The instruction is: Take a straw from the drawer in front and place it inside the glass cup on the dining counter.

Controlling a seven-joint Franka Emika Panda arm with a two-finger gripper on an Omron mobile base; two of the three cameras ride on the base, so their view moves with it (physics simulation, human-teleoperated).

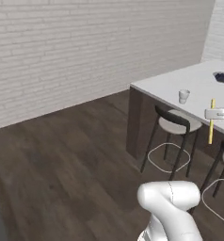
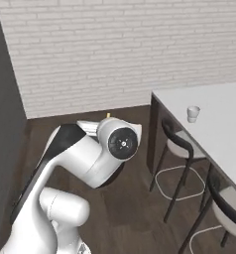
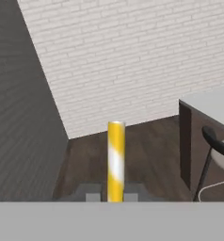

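The gripper (image 3: 116, 196) is clamped on the straw (image 3: 116, 160), a thin yellow stick with white spiral stripes, rising upright at bottom centre of the hand view; in the left base view it hangs upright at the right edge, in front of the dining counter (image 1: 189, 82). The glass cup (image 1: 183, 96), small, pale and translucent, stands on that white slab at upper right, left of the straw and apart from it; two dark stools (image 1: 172, 136) sit along the counter's near side.

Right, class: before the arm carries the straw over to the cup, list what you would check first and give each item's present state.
1. Straw between the fingers of the gripper: ok, jaws shut on it.
2. Straw upright in the grip: ok in the left base view.
3. Glass cup upright on the dining counter: ok.
4. Cup empty: cannot tell.
5. Straw above the cup: not ok, it hangs off to one side.
6. Stools below the path: ok.
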